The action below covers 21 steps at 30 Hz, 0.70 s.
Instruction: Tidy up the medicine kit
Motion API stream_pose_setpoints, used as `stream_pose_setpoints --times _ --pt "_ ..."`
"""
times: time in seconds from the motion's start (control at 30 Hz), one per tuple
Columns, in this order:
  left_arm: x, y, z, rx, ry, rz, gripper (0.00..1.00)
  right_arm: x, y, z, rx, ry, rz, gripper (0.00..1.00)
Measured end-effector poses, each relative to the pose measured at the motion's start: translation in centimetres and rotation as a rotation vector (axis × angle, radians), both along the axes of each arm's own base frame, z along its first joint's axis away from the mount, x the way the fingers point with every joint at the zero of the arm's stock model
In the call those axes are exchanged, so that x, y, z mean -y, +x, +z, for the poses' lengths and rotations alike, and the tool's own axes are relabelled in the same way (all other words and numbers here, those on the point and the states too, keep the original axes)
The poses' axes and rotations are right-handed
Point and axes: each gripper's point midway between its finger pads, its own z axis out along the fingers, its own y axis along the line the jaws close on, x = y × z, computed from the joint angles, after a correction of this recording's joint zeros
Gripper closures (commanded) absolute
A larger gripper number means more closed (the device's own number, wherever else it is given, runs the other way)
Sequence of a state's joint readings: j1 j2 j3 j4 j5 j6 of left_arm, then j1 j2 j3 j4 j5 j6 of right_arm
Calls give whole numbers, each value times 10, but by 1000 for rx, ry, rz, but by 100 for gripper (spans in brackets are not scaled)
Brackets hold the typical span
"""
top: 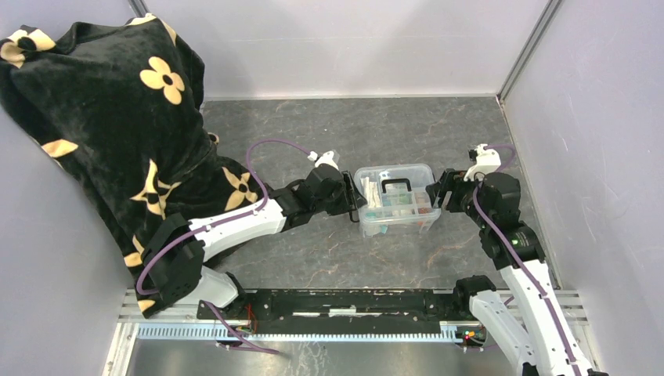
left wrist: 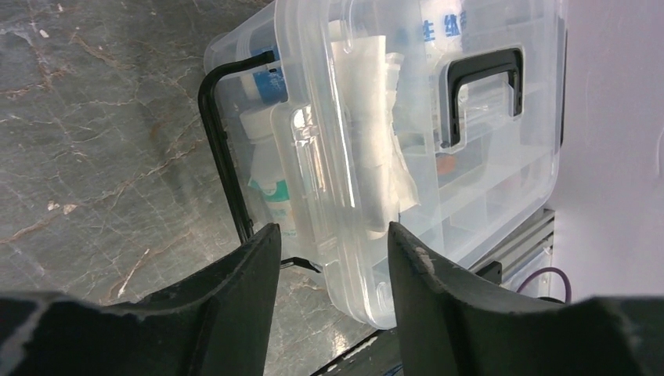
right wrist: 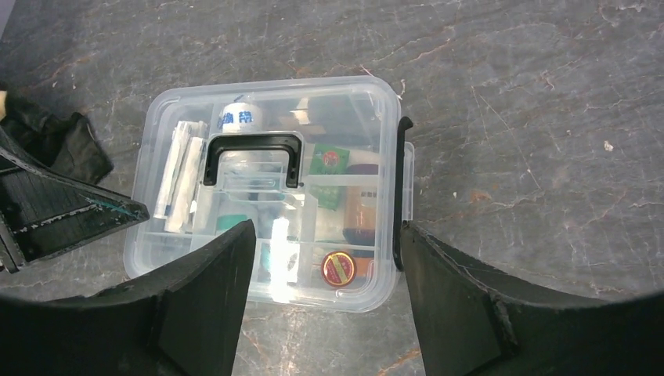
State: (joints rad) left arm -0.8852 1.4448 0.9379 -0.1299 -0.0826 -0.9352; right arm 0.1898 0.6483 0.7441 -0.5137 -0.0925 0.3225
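Standing over the table [top: 352, 125] and starting with the overhead view: the medicine kit [top: 395, 200] sits flat about mid-table, lid on and black handle facing up. The two arms come at it from either end. The left gripper [top: 354, 202] is right at the kit's left end and the right gripper [top: 438, 196] is just off its right end. A big black blanket with cream flowers [top: 117, 117] is heaped in the far left corner and lies partly under the left arm.

Left wrist cam: the fingers [left wrist: 235, 290] are spread, with the near end of the kit [left wrist: 352, 258] showing in the gap between them. The box runs well past both tips, so they aren't clamped on it, and I can't tell if either one touches the lid. The handle [left wrist: 478, 94] lies flat on top. A thin black latch [left wrist: 223, 157] runs along the end wall and looks bowed out from it. White tubes and packets show through the clear plastic.

Right wrist cam: the fingers [right wrist: 211, 298] are wide apart with nothing between them, and the kit [right wrist: 266, 98] lies on the stone top just beyond the tips. The other latch [right wrist: 402, 196] stands along the box's right end, close to the right-hand finger. Through the lid I can see a green packet [right wrist: 329, 160], a small round red-topped tin [right wrist: 338, 268] and a white roll with blue print [right wrist: 235, 117]. The left gripper pokes in at the left edge.
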Motion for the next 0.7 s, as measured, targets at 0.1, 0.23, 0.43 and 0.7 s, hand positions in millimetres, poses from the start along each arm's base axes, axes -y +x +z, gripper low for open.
stream_pose_setpoints --times 0.1,0.23,0.43,0.7 --pt "-3 1 -2 1 19 12 29 -2 2 2 -6 -13 21 29" --pt "-8 2 0 10 47 20 21 -15 5 -3 -50 -6 96 31" --pt "-16 0 35 97 20 -2 7 -42 10 -19 -127 44 213 35" --pt "-38 -3 43 159 -63 -14 0 -82 12 -14 -118 110 338 43"
